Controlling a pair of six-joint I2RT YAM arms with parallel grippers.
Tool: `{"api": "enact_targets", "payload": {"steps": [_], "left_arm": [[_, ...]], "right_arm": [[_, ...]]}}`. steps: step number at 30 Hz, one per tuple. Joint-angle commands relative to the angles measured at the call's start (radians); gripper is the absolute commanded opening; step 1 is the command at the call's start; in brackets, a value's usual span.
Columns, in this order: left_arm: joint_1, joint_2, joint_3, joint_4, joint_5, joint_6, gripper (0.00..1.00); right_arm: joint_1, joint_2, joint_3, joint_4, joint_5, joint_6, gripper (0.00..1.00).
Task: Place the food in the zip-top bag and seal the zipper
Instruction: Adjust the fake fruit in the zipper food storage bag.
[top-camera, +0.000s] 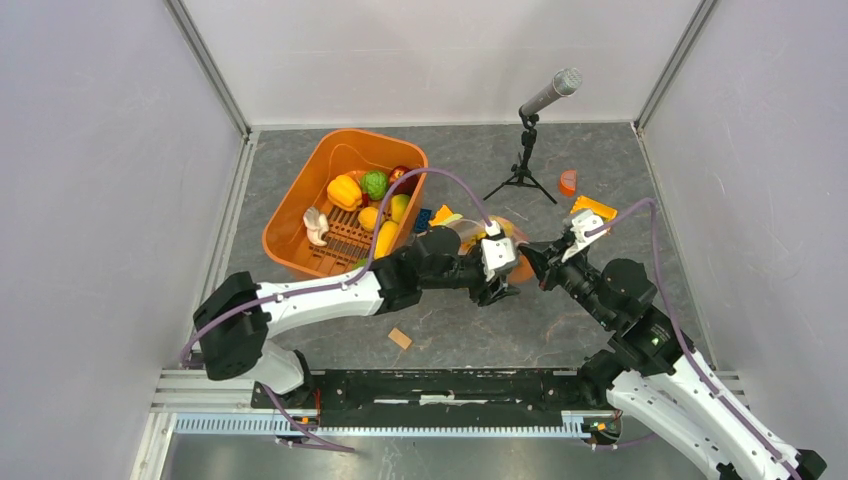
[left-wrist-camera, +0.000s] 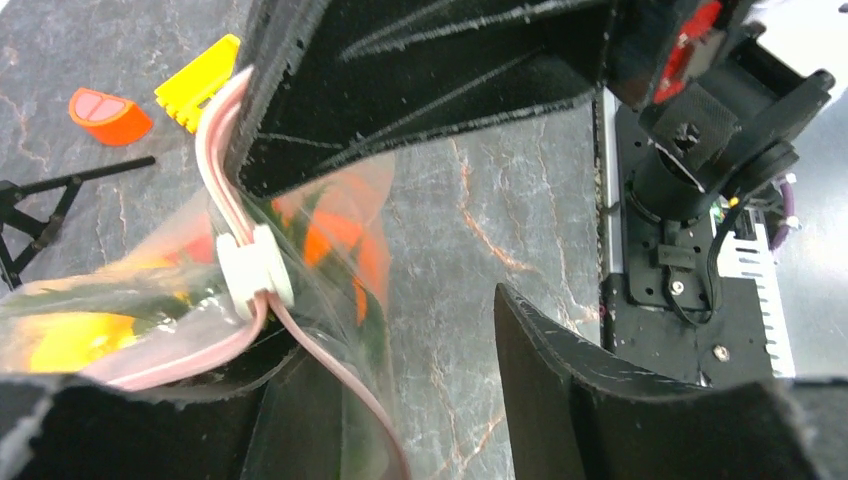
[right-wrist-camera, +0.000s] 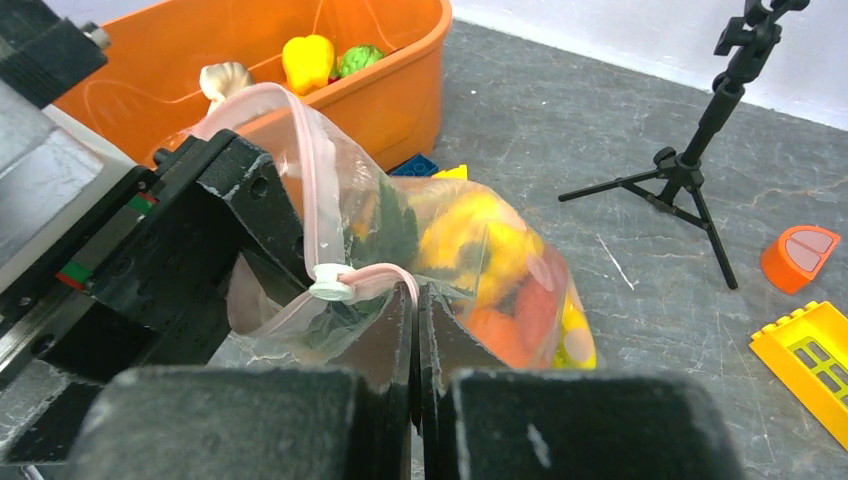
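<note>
Clear bag (right-wrist-camera: 350, 190) with pale pink zipper (right-wrist-camera: 308, 190) and white slider (right-wrist-camera: 331, 289); yellow, orange, red and green food (right-wrist-camera: 480, 235) inside. Orange tub (right-wrist-camera: 400, 90). Grey desk (right-wrist-camera: 600, 130), pale veining.

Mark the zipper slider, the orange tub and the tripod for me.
Slider (left-wrist-camera: 255, 272): left wrist view, middle of its white body.
Tub (right-wrist-camera: 400, 95): right wrist view, outer wall.
Tripod (right-wrist-camera: 683, 172): right wrist view, hub where the legs meet.

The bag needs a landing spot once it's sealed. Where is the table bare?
Bare: between the orange tub and the microphone tripod, and the near centre, bar one wooden block. Crowded: around the yellow block and orange wedge, far right.
</note>
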Motion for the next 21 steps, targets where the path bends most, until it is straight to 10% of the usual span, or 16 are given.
{"api": "enact_targets", "payload": {"steps": [1,9,21], "left_arm": [[-0.004,-0.038,-0.081,-0.273,-0.048,-0.035,0.61],[-0.001,-0.268,-0.046,-0.259,-0.14,0.023,0.76],[-0.001,-0.091,-0.059,0.034,-0.09,-0.075,0.77]], "right_arm": [[0.001,-0.004,0.053,0.132,0.059,0.005,0.0],[0.0,-0.004,0.058,0.15,0.01,0.014,0.0],[0.001,-0.008,0.074,0.162,-0.037,0.03,0.0]]}}
